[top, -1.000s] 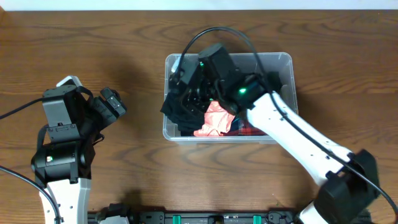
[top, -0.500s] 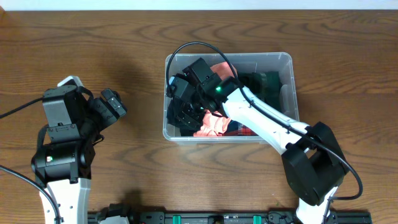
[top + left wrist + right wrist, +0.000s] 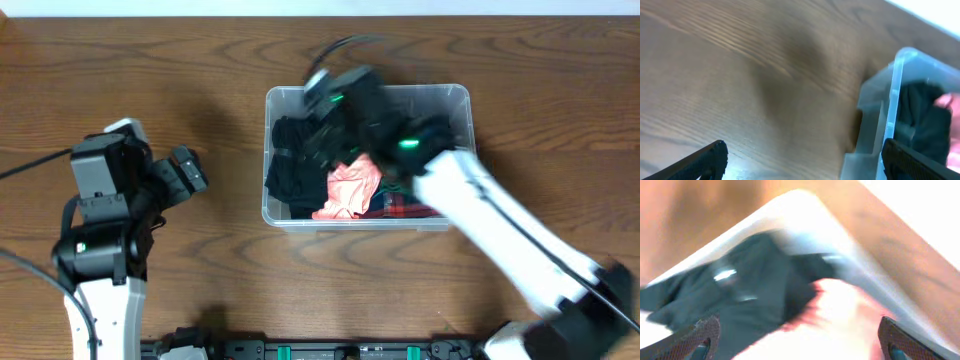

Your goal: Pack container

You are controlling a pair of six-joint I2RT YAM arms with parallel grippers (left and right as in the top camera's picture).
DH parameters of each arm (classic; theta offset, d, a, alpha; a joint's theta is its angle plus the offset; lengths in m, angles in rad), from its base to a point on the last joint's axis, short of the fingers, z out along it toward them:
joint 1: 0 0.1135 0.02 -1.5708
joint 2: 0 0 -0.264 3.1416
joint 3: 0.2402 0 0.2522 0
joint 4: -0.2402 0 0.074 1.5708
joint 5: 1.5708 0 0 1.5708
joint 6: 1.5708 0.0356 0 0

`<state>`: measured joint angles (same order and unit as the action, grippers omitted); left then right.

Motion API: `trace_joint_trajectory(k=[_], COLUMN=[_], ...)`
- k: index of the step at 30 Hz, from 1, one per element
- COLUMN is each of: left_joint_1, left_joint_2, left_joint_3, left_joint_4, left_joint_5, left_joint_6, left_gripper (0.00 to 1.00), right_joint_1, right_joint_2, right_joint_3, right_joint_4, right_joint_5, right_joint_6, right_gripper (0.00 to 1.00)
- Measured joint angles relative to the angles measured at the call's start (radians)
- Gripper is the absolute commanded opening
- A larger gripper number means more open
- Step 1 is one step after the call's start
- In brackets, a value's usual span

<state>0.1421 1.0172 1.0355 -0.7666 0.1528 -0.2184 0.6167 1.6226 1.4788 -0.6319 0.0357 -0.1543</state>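
Observation:
The clear plastic container [image 3: 458, 96] stands at the table's middle, holding a black garment [image 3: 290, 172], a pink garment [image 3: 345, 190] and a red plaid piece [image 3: 405, 208]. My right gripper [image 3: 325, 140] is open and empty above the container's left half, blurred with motion. In the right wrist view the black garment [image 3: 740, 295] and the pink garment [image 3: 840, 325] lie between its spread fingers [image 3: 800, 342]. My left gripper [image 3: 185, 172] is open and empty over bare table left of the container. The left wrist view shows the container's corner [image 3: 900, 85] near its right finger.
The wooden table [image 3: 150, 80] runs all round the container. A black cable [image 3: 345, 45] loops over the container's far rim. A dark rail [image 3: 320, 350] lies along the table's front edge.
My right arm has swung and lifted above the container, its gripper now open over the clothes. The black garment lies more spread at the container's left. The left arm barely moved.

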Motion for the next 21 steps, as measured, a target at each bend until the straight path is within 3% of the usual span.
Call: trace_joint_trajectory(k=[10,16,21], left_joint_1=[0.0,0.0,0.0], left_joint_2=[0.281,0.349,0.26], left_joint_3=[0.0,0.0,0.0], left_joint_4=[0.043,-0.009,-0.026], left_joint_5=[0.05,0.05,0.05], left_joint_6=[0.15,0.175,0.21], left_gripper=[0.98,0.98,0.98], right_joint_1=[-0.37,-0.46,-0.468], right_joint_2=[-0.058,-0.061,-0.143], right_joint_3=[0.012,0.01,-0.044], right_joint_4=[-0.128,-0.266,-0.277], right_joint_5=[0.075,0.082,0.085], right_joint_6=[0.244,0.34,0.363], right_gripper=[0.99,0.99,0.99])
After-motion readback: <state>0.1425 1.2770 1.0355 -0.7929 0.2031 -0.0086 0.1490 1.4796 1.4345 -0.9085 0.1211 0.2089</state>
